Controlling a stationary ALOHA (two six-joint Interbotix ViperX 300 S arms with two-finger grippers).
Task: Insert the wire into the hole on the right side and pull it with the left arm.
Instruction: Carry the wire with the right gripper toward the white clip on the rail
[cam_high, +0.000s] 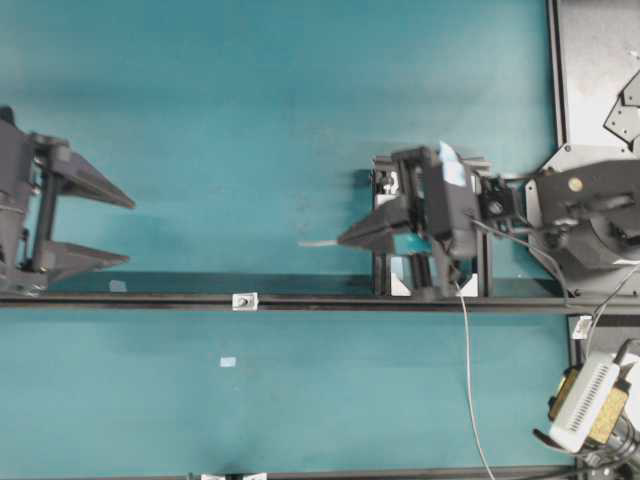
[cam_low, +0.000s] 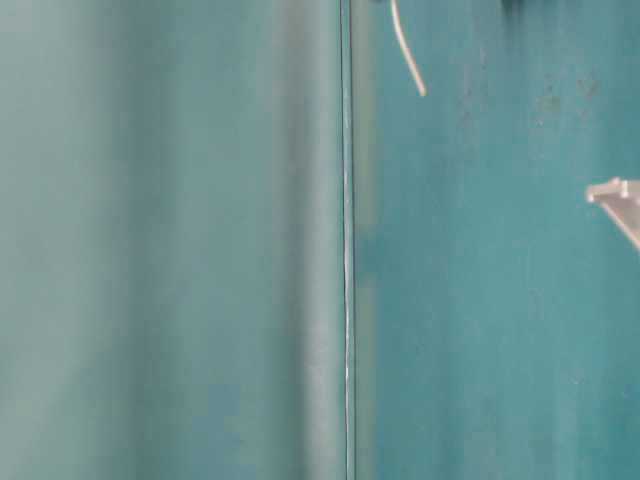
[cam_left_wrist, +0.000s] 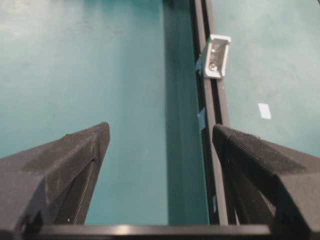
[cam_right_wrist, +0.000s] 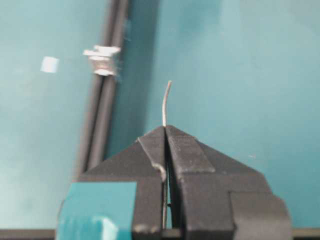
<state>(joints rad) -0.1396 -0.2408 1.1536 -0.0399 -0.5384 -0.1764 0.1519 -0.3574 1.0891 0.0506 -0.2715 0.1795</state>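
My right gripper (cam_high: 342, 240) (cam_right_wrist: 165, 128) is shut on the wire (cam_high: 318, 243) (cam_right_wrist: 166, 102). A short curved end of the wire sticks out past the tips toward the left. The rest of the wire (cam_high: 468, 370) trails down to the table's front edge. The small silvery bracket (cam_high: 244, 300) (cam_left_wrist: 216, 56) (cam_right_wrist: 102, 59) with the hole sits on the black rail (cam_high: 320, 301), left of and nearer than the wire's tip. The hole itself is plain to see from my left wrist. My left gripper (cam_high: 130, 232) (cam_left_wrist: 160, 132) stands wide open at the far left, empty, just behind the rail.
A black frame with white corner blocks (cam_high: 398, 287) stands under the right arm on the rail. A small pale tape patch (cam_high: 228, 361) lies on the teal table. A grey plate (cam_high: 600, 60) is at the back right and a white-yellow device (cam_high: 590, 405) at the front right.
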